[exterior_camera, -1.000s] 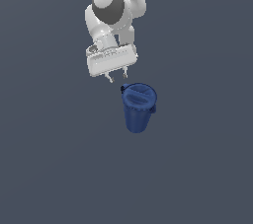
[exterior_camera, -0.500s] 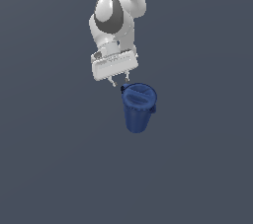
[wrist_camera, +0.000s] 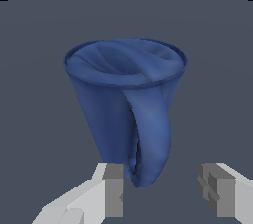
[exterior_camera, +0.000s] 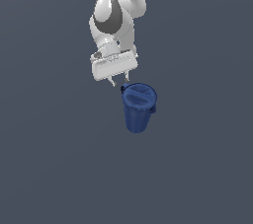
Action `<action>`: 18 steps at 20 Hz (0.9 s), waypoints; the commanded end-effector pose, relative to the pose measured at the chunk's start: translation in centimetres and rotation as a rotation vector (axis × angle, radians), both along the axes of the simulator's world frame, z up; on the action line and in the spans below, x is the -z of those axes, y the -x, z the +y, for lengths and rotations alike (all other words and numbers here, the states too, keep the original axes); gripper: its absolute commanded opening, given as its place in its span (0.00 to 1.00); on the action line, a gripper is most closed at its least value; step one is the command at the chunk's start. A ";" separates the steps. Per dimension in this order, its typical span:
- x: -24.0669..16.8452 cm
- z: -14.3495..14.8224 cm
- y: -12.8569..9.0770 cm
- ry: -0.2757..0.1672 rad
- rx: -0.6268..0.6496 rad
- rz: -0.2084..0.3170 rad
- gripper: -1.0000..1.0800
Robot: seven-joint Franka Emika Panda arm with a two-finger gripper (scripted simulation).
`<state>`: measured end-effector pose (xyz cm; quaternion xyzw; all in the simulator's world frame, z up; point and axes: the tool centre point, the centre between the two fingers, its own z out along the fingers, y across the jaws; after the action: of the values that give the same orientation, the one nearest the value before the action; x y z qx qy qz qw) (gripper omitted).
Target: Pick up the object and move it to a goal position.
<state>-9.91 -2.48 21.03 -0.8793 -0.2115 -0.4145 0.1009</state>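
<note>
Fingers point(wrist_camera: 113, 188) spread wide, gripping nothing, poised by the blue pitcher point(exterior_camera: 139, 107) upright on the plain grey tabletop point(exterior_camera: 59, 168).

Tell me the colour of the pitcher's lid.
Dark blue, like the rest of the pitcher; the ridged lid shows best in the wrist view.

tool point(exterior_camera: 119, 81) apparently nearer, wrist more upright

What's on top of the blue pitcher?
A round ridged blue lid covers the top of the pitcher, so its inside is hidden. The open gripper is beside the rim, not on it.
</note>
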 end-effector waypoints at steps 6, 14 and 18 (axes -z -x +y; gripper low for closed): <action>0.3 0.2 -0.3 0.001 0.000 0.000 0.62; 1.5 0.8 -1.5 0.003 -0.001 -0.001 0.62; 1.8 0.9 -1.8 0.003 -0.001 -0.001 0.62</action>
<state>-8.25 -1.59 19.38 -0.8792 -0.2127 -0.4145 0.0999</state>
